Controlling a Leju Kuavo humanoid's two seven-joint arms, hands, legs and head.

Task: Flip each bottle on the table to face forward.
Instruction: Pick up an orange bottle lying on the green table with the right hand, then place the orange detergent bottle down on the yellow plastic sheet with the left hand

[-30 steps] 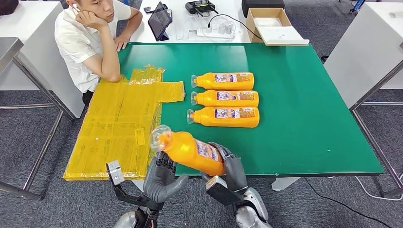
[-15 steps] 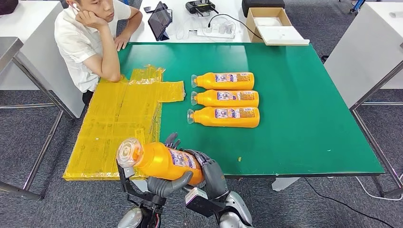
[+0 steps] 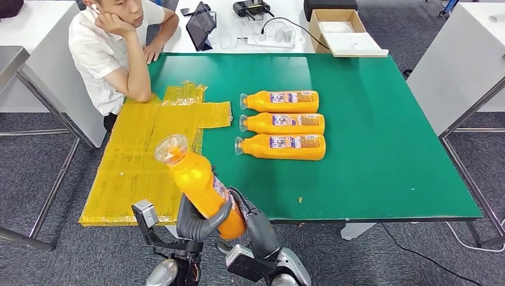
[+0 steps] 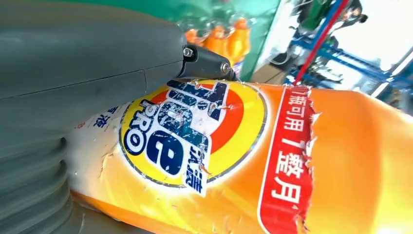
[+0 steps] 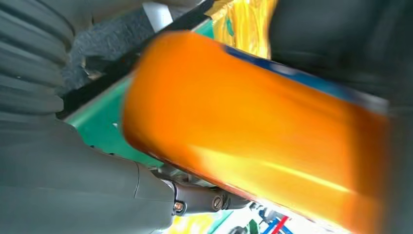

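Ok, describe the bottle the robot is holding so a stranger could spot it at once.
Start at the green table and go to its near edge by the yellow sheet. There the left hand and right hand grip an orange bottle. Unlike the three bottles lying in a row, it is lifted and tilted, clear cap up.

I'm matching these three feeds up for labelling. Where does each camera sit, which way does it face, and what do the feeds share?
Head view: high on the body, facing forward and down at the green table; both robot hands, left and right, grip the held orange bottle.
Left wrist view: behind the left robot hand, close on the bottle's label.
Right wrist view: behind the right robot hand, on the blurred bottle body.
Shared: all three show the held bottle.
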